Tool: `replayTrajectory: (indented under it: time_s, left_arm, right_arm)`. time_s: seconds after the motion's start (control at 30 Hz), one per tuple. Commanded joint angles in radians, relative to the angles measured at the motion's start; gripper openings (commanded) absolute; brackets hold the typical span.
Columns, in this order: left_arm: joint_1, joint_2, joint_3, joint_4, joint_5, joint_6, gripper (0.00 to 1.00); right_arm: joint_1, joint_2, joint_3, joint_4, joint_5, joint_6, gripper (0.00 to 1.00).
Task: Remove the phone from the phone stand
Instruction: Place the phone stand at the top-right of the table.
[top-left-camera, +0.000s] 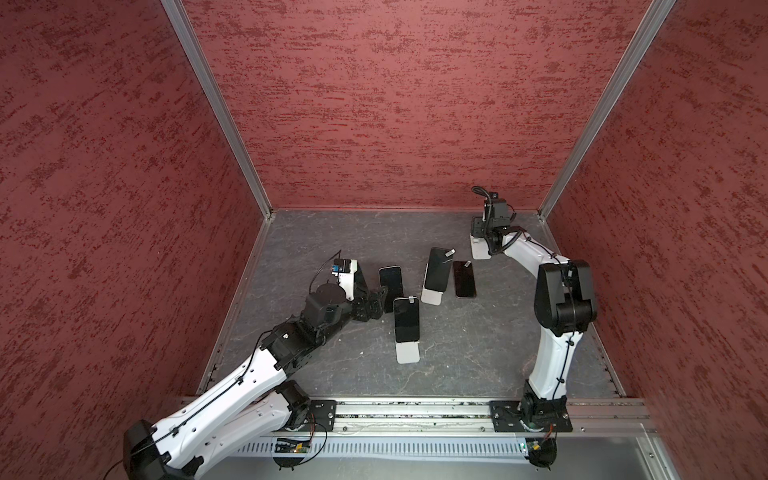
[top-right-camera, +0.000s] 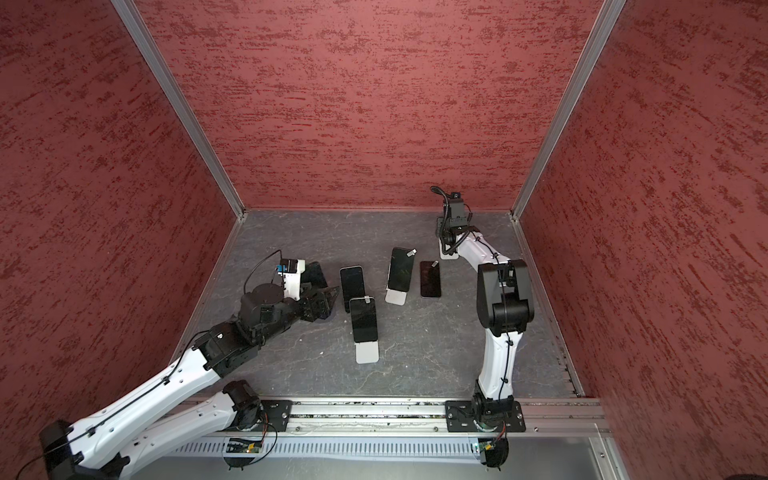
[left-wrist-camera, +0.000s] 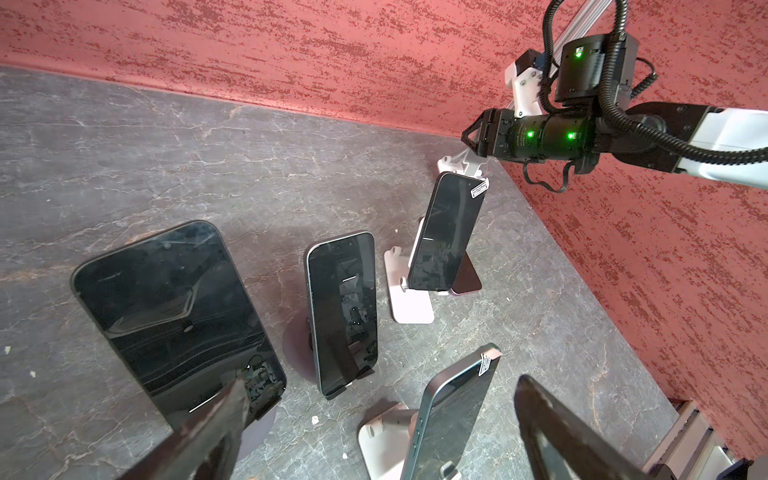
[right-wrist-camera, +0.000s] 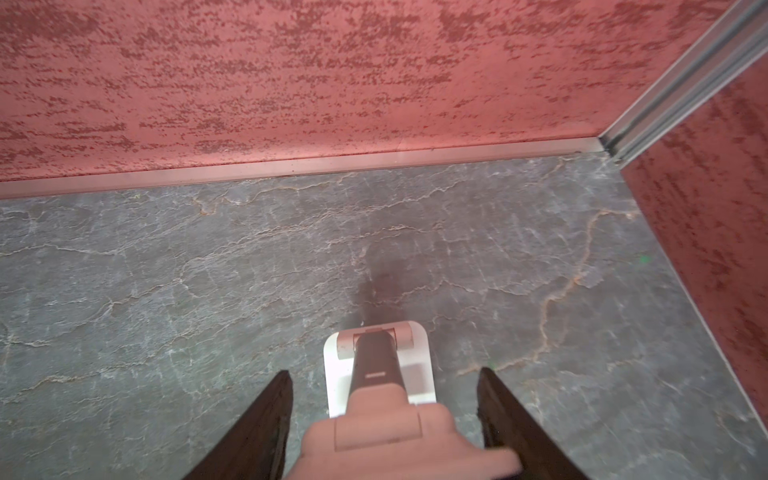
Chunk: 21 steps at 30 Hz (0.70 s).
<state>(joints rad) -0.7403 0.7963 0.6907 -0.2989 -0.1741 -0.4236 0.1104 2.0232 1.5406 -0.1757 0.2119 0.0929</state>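
Across the worktop (top-left-camera: 457, 365), four phones (left-wrist-camera: 343, 311) lean in stands (left-wrist-camera: 409, 307); a fifth phone (top-left-camera: 464, 279) lies flat on it. Before them the left pincer (left-wrist-camera: 381, 380) gapes wide. Far back, the right pincer (right-wrist-camera: 384, 372) straddles an empty stand (right-wrist-camera: 374, 440); whether it clamps, I cannot tell.

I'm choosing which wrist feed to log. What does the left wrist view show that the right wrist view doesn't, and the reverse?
Only the left wrist view: four phones propped on stands, and the left gripper open. Only the right wrist view: the base and hinge of the empty stand, straddled by the right gripper. Both: the grey table, the red wall, and that empty stand, small and far in the left wrist view.
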Motion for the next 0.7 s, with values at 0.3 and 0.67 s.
replayTrajectory:
  time_s: [0.3,0.67]
  left_arm:
    - [-0.034,0.019,0.025,-0.014,-0.06,-0.028,0.99]
    - [-0.053,0.073,0.036,0.009,-0.06,-0.027,1.0]
  right_arm:
    - [-0.02,0.135,0.162,-0.005,-0.093,0.032,0.59]
    - [-0.022,0.212,0.23,-0.031,-0.095,0.054,0.63]
